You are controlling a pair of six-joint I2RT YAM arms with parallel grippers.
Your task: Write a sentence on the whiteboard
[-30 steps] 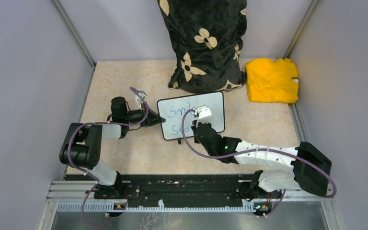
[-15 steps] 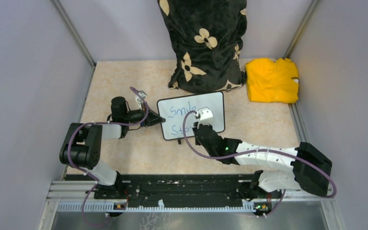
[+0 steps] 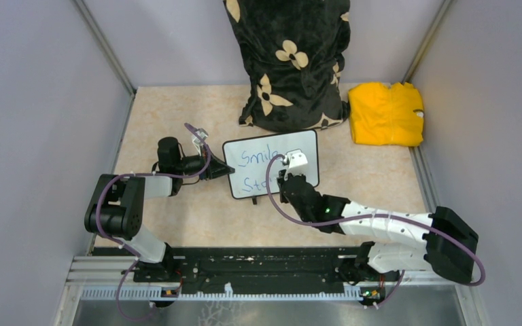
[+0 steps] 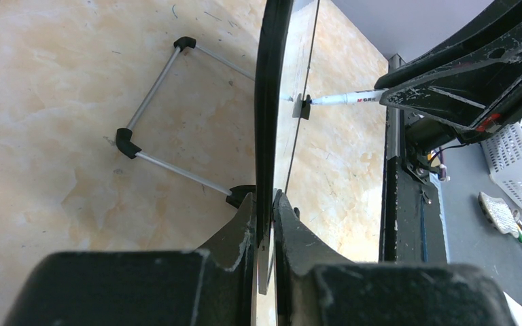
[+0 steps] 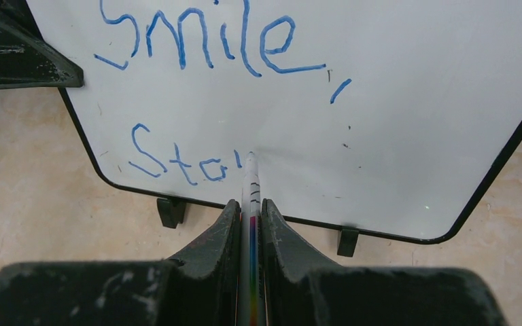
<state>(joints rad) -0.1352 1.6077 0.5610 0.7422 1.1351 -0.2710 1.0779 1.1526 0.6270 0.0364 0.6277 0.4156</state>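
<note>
The whiteboard stands tilted on the beige table, just below the middle of the top view. My left gripper is shut on its left edge; the left wrist view shows the board's dark edge pinched in that gripper. The sentence is blue writing, "Smile," with "Sta" below it. My right gripper is shut on a white marker whose tip is just off the board, right of "Sta". From the left wrist, the marker stands a little clear of the board's face.
A black pillow with cream flowers stands right behind the board. A yellow cloth lies at the back right. A wire stand props up the board's back. Grey walls close in both sides.
My right gripper has slid a little to the right along the lower line with the marker just off the board. The left arm and the board have stayed put.
</note>
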